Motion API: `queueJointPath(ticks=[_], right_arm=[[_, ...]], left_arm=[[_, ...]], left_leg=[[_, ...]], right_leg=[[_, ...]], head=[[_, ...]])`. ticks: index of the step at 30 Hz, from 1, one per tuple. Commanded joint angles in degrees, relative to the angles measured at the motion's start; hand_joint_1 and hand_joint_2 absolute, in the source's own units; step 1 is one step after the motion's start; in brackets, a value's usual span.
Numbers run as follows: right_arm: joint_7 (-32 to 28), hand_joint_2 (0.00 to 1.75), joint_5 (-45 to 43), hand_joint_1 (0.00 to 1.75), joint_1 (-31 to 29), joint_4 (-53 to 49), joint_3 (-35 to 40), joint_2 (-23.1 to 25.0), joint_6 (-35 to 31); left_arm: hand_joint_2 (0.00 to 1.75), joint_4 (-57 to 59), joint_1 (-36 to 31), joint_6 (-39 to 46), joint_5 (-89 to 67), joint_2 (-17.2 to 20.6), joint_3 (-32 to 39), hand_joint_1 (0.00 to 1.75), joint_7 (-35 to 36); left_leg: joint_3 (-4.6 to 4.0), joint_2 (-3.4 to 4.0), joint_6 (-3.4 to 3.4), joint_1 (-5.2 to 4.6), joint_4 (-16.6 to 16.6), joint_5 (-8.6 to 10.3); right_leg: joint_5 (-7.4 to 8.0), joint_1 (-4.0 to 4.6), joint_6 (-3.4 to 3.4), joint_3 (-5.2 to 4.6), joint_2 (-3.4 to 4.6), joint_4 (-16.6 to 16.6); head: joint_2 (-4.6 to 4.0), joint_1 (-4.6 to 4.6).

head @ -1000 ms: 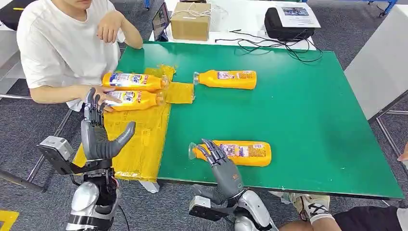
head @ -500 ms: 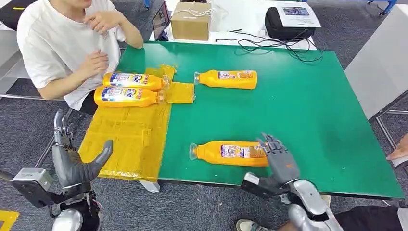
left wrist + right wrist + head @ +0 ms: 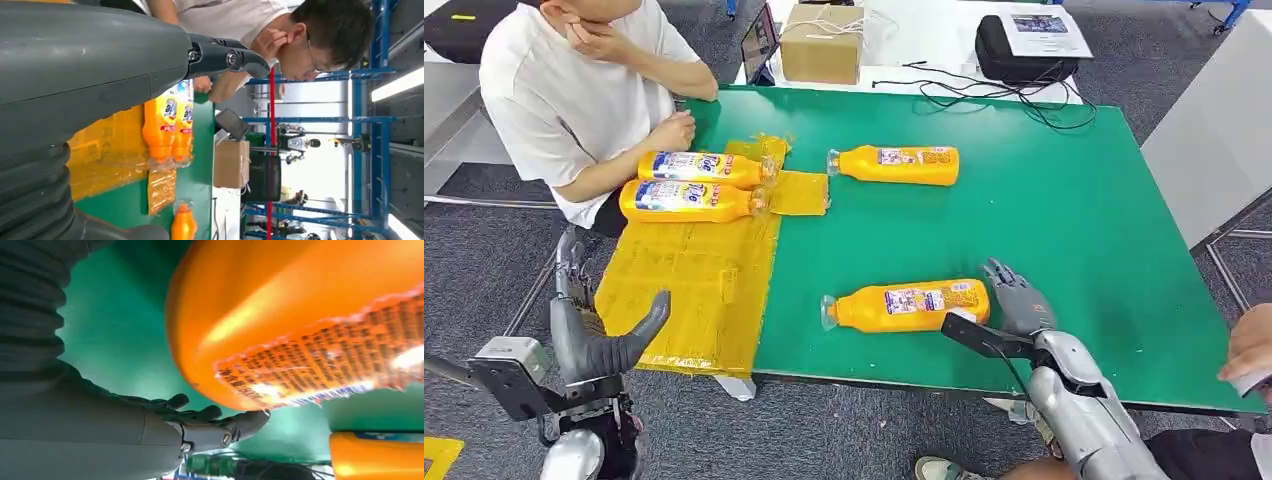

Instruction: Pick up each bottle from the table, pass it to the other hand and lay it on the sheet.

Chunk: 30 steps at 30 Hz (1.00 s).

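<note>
Bottles on the yellow sheet (image 3: pixel 686 290) greet us at the left: two (image 3: pixel 692 185) lie side by side at its far end, near a seated person (image 3: pixel 574 90). Beside the sheet's left edge, off the green surface (image 3: pixel 1044 200), our left hand (image 3: pixel 589 325) stands upright, fingers spread and thumb out, holding nothing. At centre, a third bottle (image 3: pixel 894 164) waits at the far side, well apart from the nearest bottle (image 3: pixel 907 306), which lies on its side close to the front edge. Beside that bottle's base is our right hand (image 3: pixel 1016 298), fingers loosely extended along the base, not clenched; we cannot tell whether they touch it. We judge a sound pickup needs the fingers wrapped round the bottle's body, not its end, so the handover leaves room for the left hand.
</note>
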Motion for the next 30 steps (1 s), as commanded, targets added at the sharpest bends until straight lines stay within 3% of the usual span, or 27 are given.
queueJointPath(ticks=[1, 7, 10, 23, 30], right_arm=[[-1.7, 1.75, -1.4, 0.0, -7.2, 13.7, 2.7, 5.4, 0.1], [-6.9, 1.75, -0.4, 0.0, -8.8, 14.9, 6.7, 8.7, -4.7], [-6.5, 1.75, 1.9, 0.0, -8.7, 12.6, 8.9, 9.7, -8.7], [-5.6, 1.75, 3.0, 0.0, -8.5, 11.6, 10.1, 9.3, -8.9], [-2.1, 1.75, 3.3, 0.0, -12.9, 18.9, 12.3, 8.4, 0.7]], left_arm=[[1.75, 6.9, -4.0, 0.0, 0.2, 0.5, 0.6, 0.0, 0.4], [1.75, 8.6, -6.5, -0.4, 1.0, 0.8, -0.3, 0.0, -0.4], [1.75, 8.0, -6.9, -0.4, 1.0, 0.7, -0.6, 0.0, -0.6], [1.75, 7.1, -6.4, -0.5, 1.0, 0.8, -0.8, 0.0, -0.7], [1.75, 6.2, -5.3, -0.4, 2.1, 0.6, 0.3, 0.0, -0.3]], left_leg=[[0.23, 0.02, -0.1, 0.07, 0.0, -0.03], [0.27, 0.07, -0.13, 0.09, 0.0, -0.05], [0.24, 0.1, -0.13, 0.07, 0.0, -0.04], [0.1, -0.03, -0.08, 0.02, 0.0, 0.0], [0.16, 0.02, -0.12, 0.06, 0.1, -0.07]], right_leg=[[0.0, 0.05, -0.12, 0.2, 0.15, -0.1], [-0.01, 0.08, -0.14, 0.21, 0.22, 0.0], [-0.03, 0.06, -0.13, 0.16, 0.23, 0.0], [-0.02, 0.0, -0.07, 0.09, 0.06, 0.0], [-0.06, 0.04, -0.12, 0.13, 0.16, 0.1]], head=[[0.0, 0.0], [0.0, 0.02], [0.0, 0.0], [0.0, 0.0], [0.0, 0.0]])
